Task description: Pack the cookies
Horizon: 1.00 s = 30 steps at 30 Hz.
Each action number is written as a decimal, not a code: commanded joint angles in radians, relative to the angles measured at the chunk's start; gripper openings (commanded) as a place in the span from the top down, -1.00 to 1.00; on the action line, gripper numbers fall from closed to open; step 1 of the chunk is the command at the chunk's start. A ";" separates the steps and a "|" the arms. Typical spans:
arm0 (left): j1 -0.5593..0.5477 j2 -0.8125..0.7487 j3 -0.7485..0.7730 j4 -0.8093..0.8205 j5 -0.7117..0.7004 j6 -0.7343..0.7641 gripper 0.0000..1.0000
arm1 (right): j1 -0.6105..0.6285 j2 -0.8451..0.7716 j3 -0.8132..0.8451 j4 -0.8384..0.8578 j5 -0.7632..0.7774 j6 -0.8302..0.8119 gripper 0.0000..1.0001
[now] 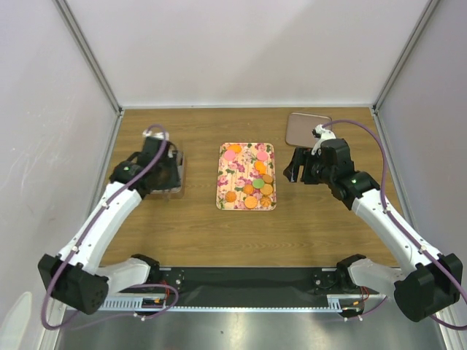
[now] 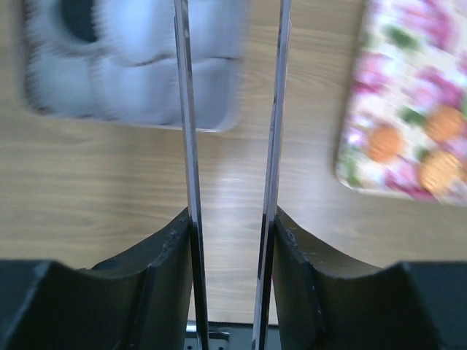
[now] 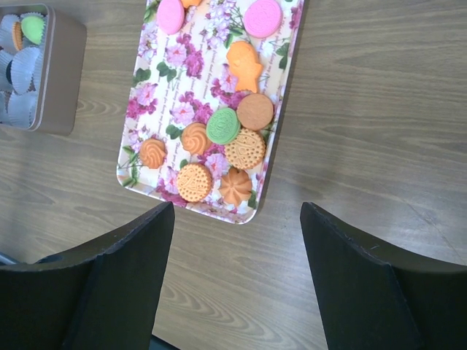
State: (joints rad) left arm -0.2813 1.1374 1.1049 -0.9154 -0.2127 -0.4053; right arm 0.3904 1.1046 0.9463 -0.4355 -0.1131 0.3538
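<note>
The right pincer hangs spread wide and empty off the right edge of the flowered tray, the left pincer shows its blades part-spread on nothing above the box of paper cups, and the cookies lie on that tray mid-desk.

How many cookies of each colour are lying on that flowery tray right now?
On the tray:
orange cookies: 8
pink cookies: 2
green cookie: 1
Total: 11
</note>
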 commanded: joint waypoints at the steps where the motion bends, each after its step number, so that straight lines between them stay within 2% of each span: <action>1: -0.207 0.019 0.072 -0.011 -0.051 -0.068 0.07 | -0.004 0.001 0.032 -0.005 0.032 -0.007 -0.53; 7: -0.519 0.162 0.122 0.023 -0.059 -0.125 0.07 | -0.004 -0.028 0.043 -0.052 0.070 0.008 -0.52; 13: -0.679 0.262 0.138 0.064 -0.028 -0.133 0.06 | -0.004 -0.060 0.037 -0.080 0.090 0.022 -0.53; 22: -0.745 0.289 0.082 0.067 -0.050 -0.159 0.04 | 0.001 -0.078 0.035 -0.094 0.093 0.039 -0.52; 30: -0.745 0.202 -0.011 0.024 -0.100 -0.222 0.00 | 0.019 -0.074 0.029 -0.094 0.101 0.040 -0.52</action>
State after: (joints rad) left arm -1.0191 1.3991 1.1213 -0.8841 -0.2783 -0.5781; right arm 0.4011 1.0462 0.9466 -0.5274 -0.0307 0.3901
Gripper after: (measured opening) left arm 0.498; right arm 0.762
